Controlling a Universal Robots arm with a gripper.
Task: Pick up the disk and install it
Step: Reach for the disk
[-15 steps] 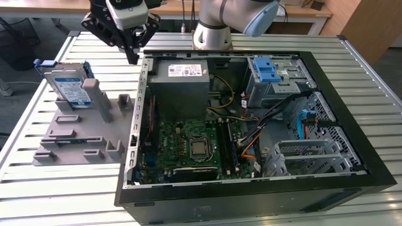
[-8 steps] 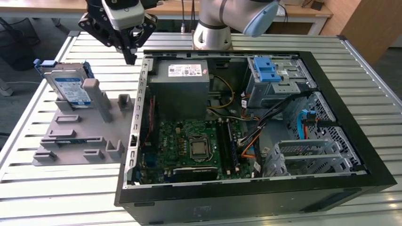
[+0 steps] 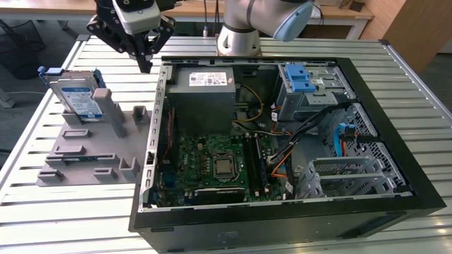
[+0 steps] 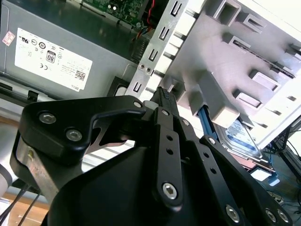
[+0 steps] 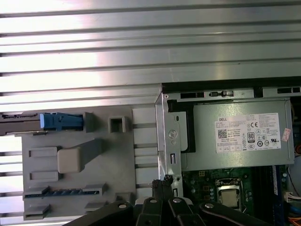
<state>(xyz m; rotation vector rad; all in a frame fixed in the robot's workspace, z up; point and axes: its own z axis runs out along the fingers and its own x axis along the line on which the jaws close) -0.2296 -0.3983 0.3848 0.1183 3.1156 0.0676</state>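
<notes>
The disk (image 3: 76, 98) stood upright in a grey rack (image 3: 78, 170) at the exterior view's left (not yet picked up, nothing installed). The gripper (image 3: 146, 64), clenched and empty, hung upper left.

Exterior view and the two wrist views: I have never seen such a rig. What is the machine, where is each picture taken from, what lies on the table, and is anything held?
The machine is a single robot arm. Its end effector is the black claw at its tip. The exterior view comes from a camera off the arm, looking down on a slatted metal table. Both wrist views come from cameras riding on the arm, so the claw's black links show in them. On the table lies an open computer case with a grey power supply inside. At the exterior view's left of it sits a grey holder, where the disk stands upright on edge. The end effector hangs above the gap between holder and case, shut and holding nothing.
</notes>
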